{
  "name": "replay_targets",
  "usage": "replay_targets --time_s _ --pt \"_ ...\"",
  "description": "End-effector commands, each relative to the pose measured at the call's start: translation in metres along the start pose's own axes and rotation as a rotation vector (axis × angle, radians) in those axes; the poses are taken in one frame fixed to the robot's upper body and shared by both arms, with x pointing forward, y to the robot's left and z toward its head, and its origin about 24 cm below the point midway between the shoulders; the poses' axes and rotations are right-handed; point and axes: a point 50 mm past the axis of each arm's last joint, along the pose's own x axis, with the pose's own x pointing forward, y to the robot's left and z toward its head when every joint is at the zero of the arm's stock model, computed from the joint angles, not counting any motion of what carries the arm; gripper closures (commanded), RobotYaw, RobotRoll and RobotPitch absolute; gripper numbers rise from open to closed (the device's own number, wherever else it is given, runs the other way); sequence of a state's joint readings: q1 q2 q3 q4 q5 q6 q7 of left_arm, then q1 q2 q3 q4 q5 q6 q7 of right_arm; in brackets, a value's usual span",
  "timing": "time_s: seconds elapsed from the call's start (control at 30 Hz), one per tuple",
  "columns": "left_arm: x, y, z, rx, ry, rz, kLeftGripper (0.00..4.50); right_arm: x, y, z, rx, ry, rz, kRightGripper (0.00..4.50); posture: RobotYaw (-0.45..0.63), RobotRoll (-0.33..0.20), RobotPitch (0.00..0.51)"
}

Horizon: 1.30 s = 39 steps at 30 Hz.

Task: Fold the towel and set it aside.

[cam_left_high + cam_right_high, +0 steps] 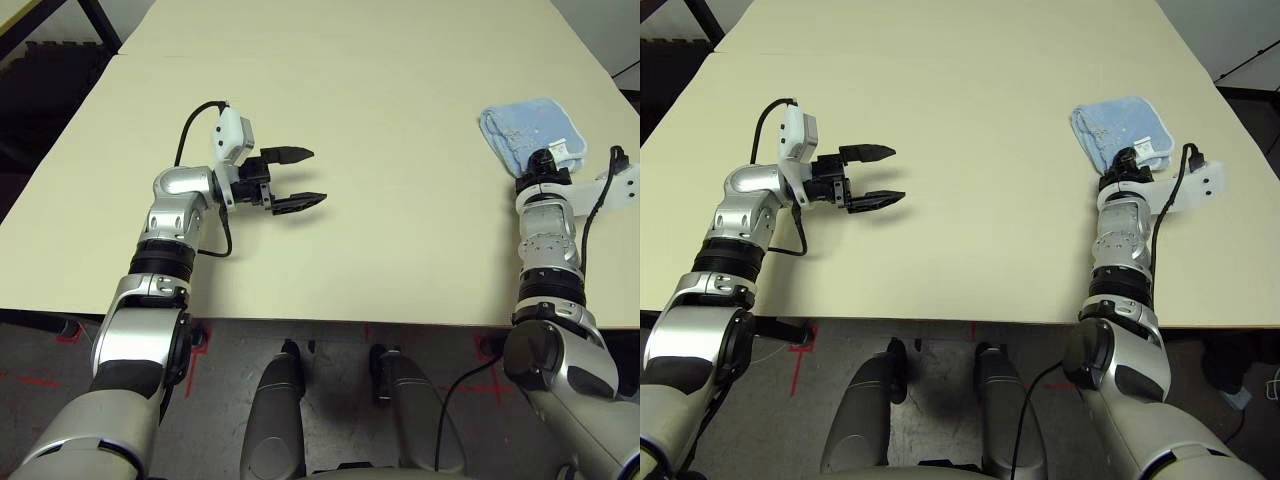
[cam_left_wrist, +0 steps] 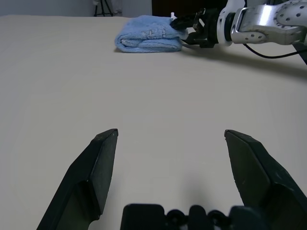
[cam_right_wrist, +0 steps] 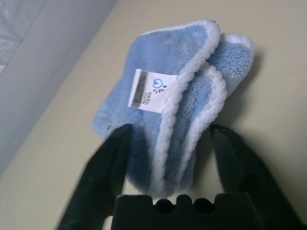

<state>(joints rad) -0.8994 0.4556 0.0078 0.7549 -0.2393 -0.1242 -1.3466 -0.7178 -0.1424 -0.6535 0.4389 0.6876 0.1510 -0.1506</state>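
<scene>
From the robot's seat, with 12 o'clock straight ahead, the towel (image 1: 525, 125) lies at about 1 o'clock on the table (image 1: 400, 230), folded into a thick small bundle. The right gripper (image 3: 171, 128) is at its near side with the claw half open, a finger to either side of the bundle's near end and no pinch on it. The left gripper (image 1: 320, 175) is between 11 and 12 o'clock, pointing towards 3, its claw wide and empty, well apart from the cloth

The folding looks done, and setting aside seems all but finished, so the main danger is in the right arm's leaving. One finger overlaps the cloth near the white tag (image 3: 152, 91); whether it touches, I cannot tell. If it catches the terry loops, pulling back towards 6 o'clock could drag the bundle along or peel its top layer open. A sideways swing before the fingers are clear could shove it towards the table's side edge, out at 3 o'clock from the towel. Closing early would nip the white edging (image 3: 172, 115) and undo the stack (its layers are only lying on one another, and soft cloth may spring a little). A straight, slow retreat with the claw kept open seems safest
</scene>
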Motion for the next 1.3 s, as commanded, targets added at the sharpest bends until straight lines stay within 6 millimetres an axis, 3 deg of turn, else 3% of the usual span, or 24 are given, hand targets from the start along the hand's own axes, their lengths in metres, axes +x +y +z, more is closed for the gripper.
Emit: replay_targets --time_s 0.03,0.13,0.27,0.63,0.8,1.07,1.3 --pt "0.003 0.000 0.000 0.009 0.016 -0.013 0.00 -0.015 0.004 0.002 -0.005 0.054 -0.038 0.06 -0.05 0.000 0.212" --pt "0.005 0.000 -0.001 0.008 0.015 -0.013 0.00 -0.022 0.011 0.006 -0.006 0.067 -0.014 0.06 -0.05 0.000 0.211" --pt "0.008 0.000 0.000 0.009 0.010 -0.015 0.00 -0.013 0.016 0.008 -0.015 0.082 0.009 0.06 -0.06 0.000 0.209" --pt "0.007 0.000 0.000 0.016 0.018 -0.020 0.00 0.014 0.030 -0.030 -0.050 0.206 0.064 0.06 -0.03 0.000 0.206" --pt "0.007 -0.001 0.001 0.018 0.022 -0.024 0.00 0.021 0.034 -0.036 -0.052 0.205 0.075 0.06 -0.03 0.000 0.205" --pt "0.000 0.004 0.001 0.003 0.003 0.071 0.00 0.020 0.026 -0.011 -0.181 0.176 0.150 0.06 -0.05 0.000 0.196" --pt "-0.021 0.018 0.011 -0.049 -0.070 0.349 0.00 -0.015 0.032 0.015 -0.497 0.348 0.445 0.06 -0.07 0.000 0.193"
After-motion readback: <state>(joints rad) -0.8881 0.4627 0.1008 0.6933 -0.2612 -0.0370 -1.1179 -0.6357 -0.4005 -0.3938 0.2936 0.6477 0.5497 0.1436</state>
